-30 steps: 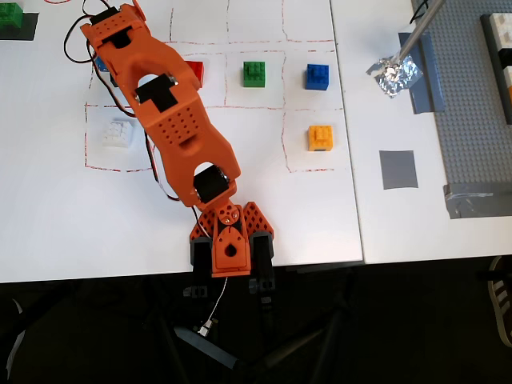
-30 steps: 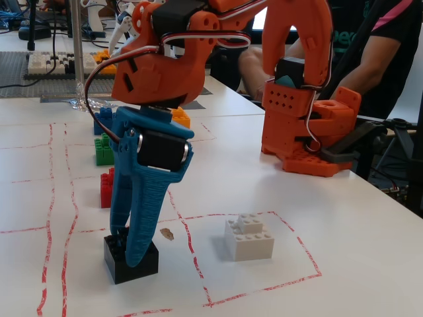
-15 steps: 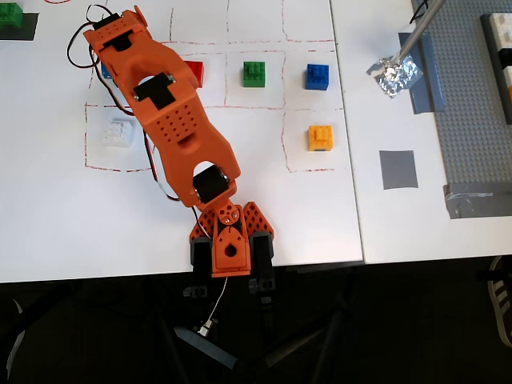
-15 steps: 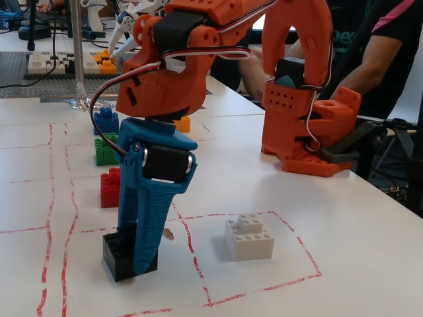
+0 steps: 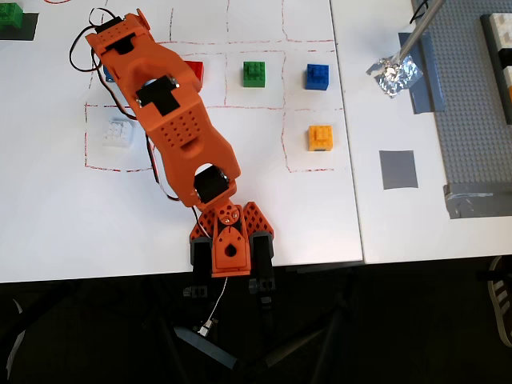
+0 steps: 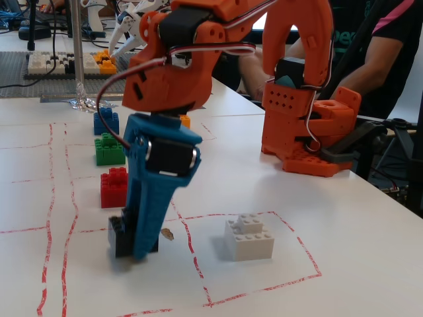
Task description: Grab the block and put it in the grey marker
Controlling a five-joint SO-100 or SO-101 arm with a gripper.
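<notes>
In the fixed view the black block (image 6: 121,236) hangs just above the white table, tilted, with a faint shadow under it. My blue-fingered gripper (image 6: 135,247) is shut on it from above. From overhead the orange arm (image 5: 164,112) covers the block, and only a sliver of the blue gripper (image 5: 105,72) shows at the wrist. The grey marker (image 5: 398,169) is a flat dark-grey square on the right-hand sheet, far from the gripper. The fixed view does not show it.
A white brick (image 6: 249,236) sits right of the gripper inside a red-lined cell. Red (image 5: 194,72), green (image 5: 254,74), blue (image 5: 318,77) and orange (image 5: 321,137) bricks lie between arm and marker. Crumpled foil (image 5: 394,76) and a studded baseplate (image 5: 472,96) lie at the right.
The block has left the table: it rested flat between the fingers before and now hangs slightly raised and tilted in the gripper, which has leaned a little to the right in the fixed view.
</notes>
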